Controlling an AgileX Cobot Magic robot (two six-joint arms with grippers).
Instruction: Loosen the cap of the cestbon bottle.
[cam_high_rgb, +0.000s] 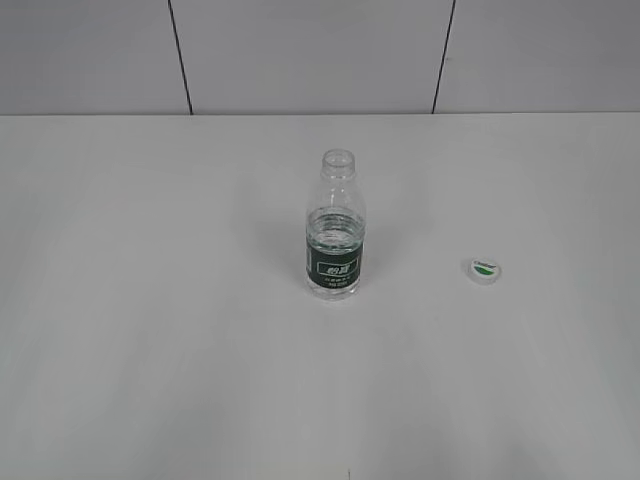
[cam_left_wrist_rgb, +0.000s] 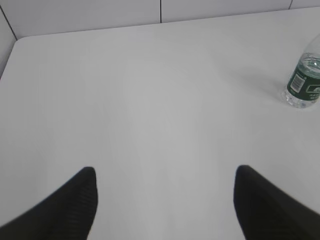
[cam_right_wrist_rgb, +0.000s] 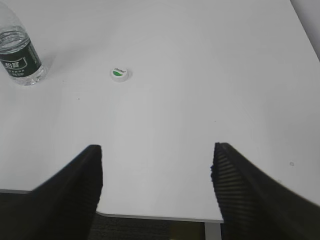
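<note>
The cestbon bottle (cam_high_rgb: 334, 228) stands upright near the middle of the white bench (cam_high_rgb: 150, 330), somewhat closer to the far edge than to the near one. Its neck is open at the top, and its dark green label band wraps the lower body. The cap (cam_high_rgb: 484, 270) is off the bottle and lies flat on the bench, well apart from it toward the right edge, green leaf mark facing up.

In the left wrist view the left end effector (cam_left_wrist_rgb: 165, 200) hangs over bare bench with its 2 dark fingers (cam_left_wrist_rgb: 75, 207) spread wide apart, holding nothing; the bottle shows at that view's right side. The right end effector (cam_right_wrist_rgb: 157, 192) sits above the near edge of the bench, its 2 ribbed fingers (cam_right_wrist_rgb: 245, 195) likewise wide apart and empty, with the cap and bottle farther in on the bench.
</note>
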